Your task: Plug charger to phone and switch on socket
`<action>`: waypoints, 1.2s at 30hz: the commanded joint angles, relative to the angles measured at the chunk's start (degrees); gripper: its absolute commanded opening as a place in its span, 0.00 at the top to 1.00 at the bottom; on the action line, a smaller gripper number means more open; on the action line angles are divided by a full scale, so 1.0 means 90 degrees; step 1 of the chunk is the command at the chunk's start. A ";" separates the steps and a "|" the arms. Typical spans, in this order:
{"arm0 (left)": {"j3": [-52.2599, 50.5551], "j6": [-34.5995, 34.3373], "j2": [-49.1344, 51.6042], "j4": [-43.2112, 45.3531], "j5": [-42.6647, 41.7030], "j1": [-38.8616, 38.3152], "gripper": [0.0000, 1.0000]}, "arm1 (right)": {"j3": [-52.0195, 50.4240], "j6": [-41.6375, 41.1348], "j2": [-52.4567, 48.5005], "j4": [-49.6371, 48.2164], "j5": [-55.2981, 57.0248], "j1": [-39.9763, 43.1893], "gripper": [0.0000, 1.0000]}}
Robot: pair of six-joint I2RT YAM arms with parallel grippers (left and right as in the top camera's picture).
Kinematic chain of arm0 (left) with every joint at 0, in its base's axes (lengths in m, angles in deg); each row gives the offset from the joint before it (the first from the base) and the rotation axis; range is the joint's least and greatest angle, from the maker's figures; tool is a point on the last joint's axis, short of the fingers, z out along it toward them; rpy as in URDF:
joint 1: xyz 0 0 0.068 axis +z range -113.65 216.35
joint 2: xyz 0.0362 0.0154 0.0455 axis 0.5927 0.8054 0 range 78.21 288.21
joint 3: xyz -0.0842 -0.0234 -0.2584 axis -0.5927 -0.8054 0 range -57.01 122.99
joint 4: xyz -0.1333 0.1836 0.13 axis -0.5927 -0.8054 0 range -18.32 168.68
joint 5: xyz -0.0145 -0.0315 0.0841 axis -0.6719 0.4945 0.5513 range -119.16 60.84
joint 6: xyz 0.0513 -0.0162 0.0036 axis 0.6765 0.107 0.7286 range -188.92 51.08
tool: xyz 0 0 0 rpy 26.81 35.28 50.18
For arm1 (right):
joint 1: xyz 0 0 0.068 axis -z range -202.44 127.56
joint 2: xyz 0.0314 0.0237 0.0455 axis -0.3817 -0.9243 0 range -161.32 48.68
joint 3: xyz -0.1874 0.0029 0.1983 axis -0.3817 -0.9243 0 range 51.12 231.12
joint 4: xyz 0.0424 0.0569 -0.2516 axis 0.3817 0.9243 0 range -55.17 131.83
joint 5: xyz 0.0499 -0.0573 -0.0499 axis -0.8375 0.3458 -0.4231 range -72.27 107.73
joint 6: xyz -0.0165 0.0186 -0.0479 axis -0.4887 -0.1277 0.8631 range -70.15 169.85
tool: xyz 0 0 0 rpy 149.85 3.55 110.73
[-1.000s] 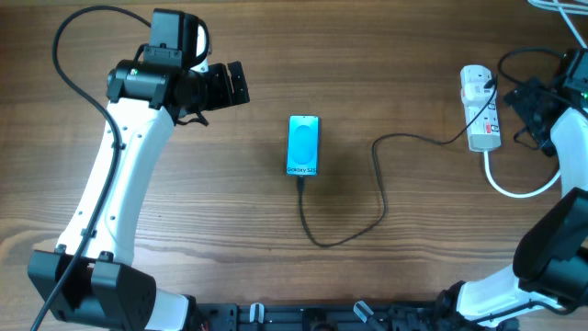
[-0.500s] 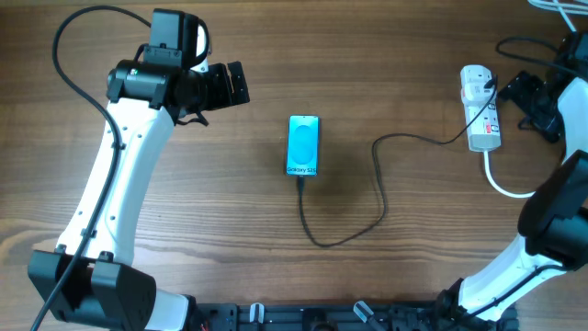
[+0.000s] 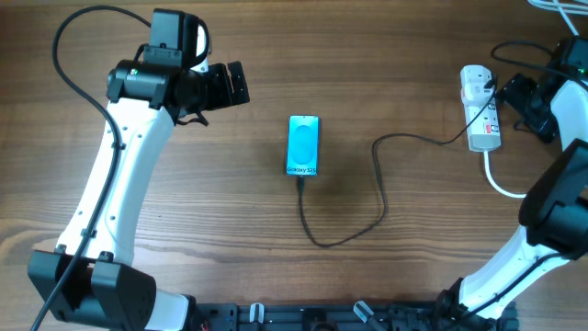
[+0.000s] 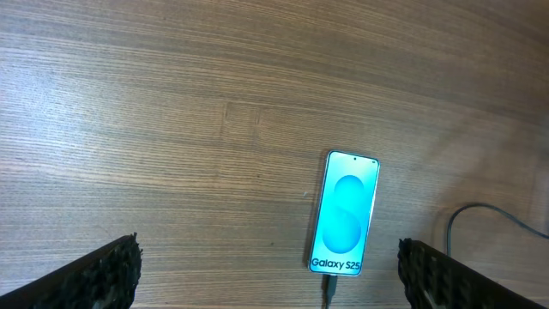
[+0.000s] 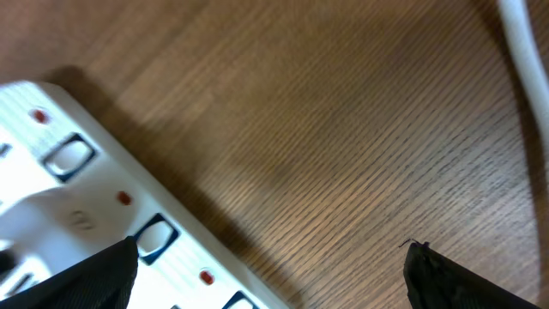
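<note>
The phone [image 3: 304, 144] lies flat mid-table with its cyan screen up; it also shows in the left wrist view [image 4: 345, 213]. The charger cable [image 3: 379, 175] runs from the phone's lower edge, where its tip [image 4: 327, 289] sits against the phone, in a loop to a white plug [image 3: 488, 85] in the socket strip [image 3: 480, 119]. My left gripper [image 3: 236, 84] is open and empty, hovering left of and beyond the phone; its fingers [image 4: 270, 275] frame the phone in the wrist view. My right gripper [image 3: 513, 93] is open and empty just right of the strip, whose rocker switches show in the right wrist view [image 5: 77, 215], with the gripper [image 5: 274, 275] beside them.
The strip's thick white cord [image 3: 514, 191] curves off under the right forearm and shows in the right wrist view [image 5: 525, 47]. More cables lie at the far right corner [image 3: 556, 9]. The table edge with the arm mounts runs along the bottom.
My right arm has swung toward the far edge and its gripper has shifted slightly toward the strip's upper end. The left arm, phone and cable have not moved.
</note>
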 commanded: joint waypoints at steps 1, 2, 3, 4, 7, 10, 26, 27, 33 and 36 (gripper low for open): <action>0.0007 -0.0053 0.0032 -0.0002 0.0063 0.0022 0.00 | -0.0087 0.0155 -0.0282 -0.0044 -0.0039 0.0112 0.01; 0.0005 -0.0053 0.0032 -0.0002 0.0063 0.0022 0.00 | -0.0087 0.0163 -0.0318 -0.0097 -0.0049 0.0114 0.00; 0.0005 -0.0053 0.0032 -0.0002 0.0063 0.0022 0.00 | -0.0090 0.0323 -0.0321 -0.0163 -0.0160 0.0117 0.00; 0.0007 -0.0053 0.0032 -0.0002 0.0063 0.0022 0.00 | -0.0087 0.0481 -0.0333 -0.0267 -0.0350 0.0117 0.00; 0.0005 -0.0053 0.0032 -0.0002 0.0063 0.0022 0.00 | -0.0090 0.0488 -0.0333 -0.0347 -0.0495 0.0114 0.01; 0.0005 -0.0053 0.0032 -0.0002 0.0063 0.0022 0.00 | -0.0102 0.0515 -0.0333 -0.0359 -0.0498 0.0114 0.00; 0.0005 -0.0053 0.0032 -0.0002 0.0063 0.0022 0.00 | -0.0517 0.0816 -0.0408 -0.0877 -0.0821 0.0114 0.00; 0.0005 -0.0053 0.0032 -0.0002 0.0063 0.0022 0.00 | -0.0517 0.0816 -0.0452 -0.0860 -0.0821 0.0114 0.00; 0.0007 -0.0053 0.0032 -0.0002 0.0063 0.0022 0.00 | -0.0517 0.0843 -0.0653 -0.0831 -0.1061 0.0114 0.00; 0.0005 -0.0053 0.0032 -0.0002 0.0063 0.0022 0.00 | -0.0517 0.0971 -0.0653 -0.0721 -0.1090 0.0114 0.00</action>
